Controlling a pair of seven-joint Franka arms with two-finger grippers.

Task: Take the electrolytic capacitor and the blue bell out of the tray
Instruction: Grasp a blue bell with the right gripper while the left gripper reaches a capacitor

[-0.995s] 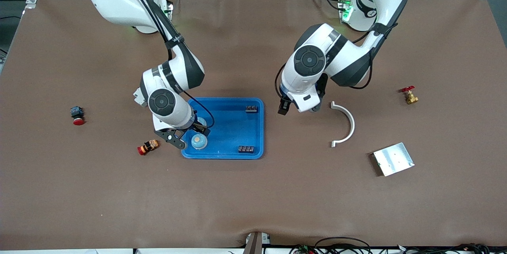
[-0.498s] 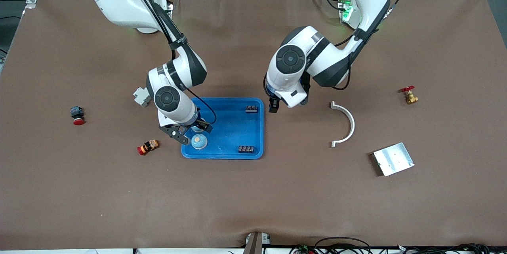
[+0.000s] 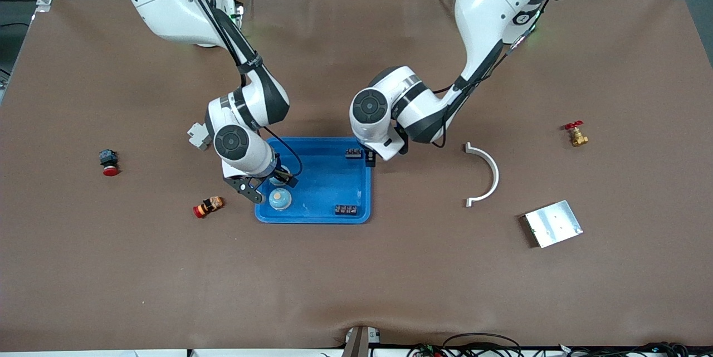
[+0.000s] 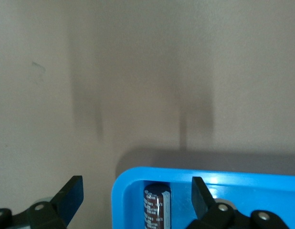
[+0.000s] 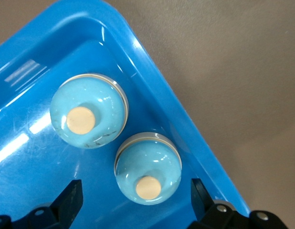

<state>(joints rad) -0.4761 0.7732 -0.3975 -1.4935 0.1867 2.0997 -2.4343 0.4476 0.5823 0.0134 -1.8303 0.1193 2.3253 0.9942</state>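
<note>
Right hand [image 3: 267,187], fingers spread wide and holding nothing, hangs low over the blue tray [image 3: 326,179] at its corner toward the right arm's end, mid-frame in the front view. Left hand [image 3: 370,157] is likewise wide open and empty, over the tray's upper corner toward the left arm's end; in the left wrist view one finger is over the tray, the other over the desk [image 3: 356,279].

Tray: centre of frame, flat on the desk. Contents:
- two blue bells, upright and just beside each other; first bell [image 5: 89,112], second bell [image 5: 147,167] between the right hand's fingers.
- capacitor [image 4: 157,207], dark, lying in the corner below the left hand.
- one other dark piece, like the capacitor.

Desk, toward the left arm's end: metal plate [image 3: 553,223], white curved bracket [image 3: 484,173], brass valve [image 3: 575,134].
</note>
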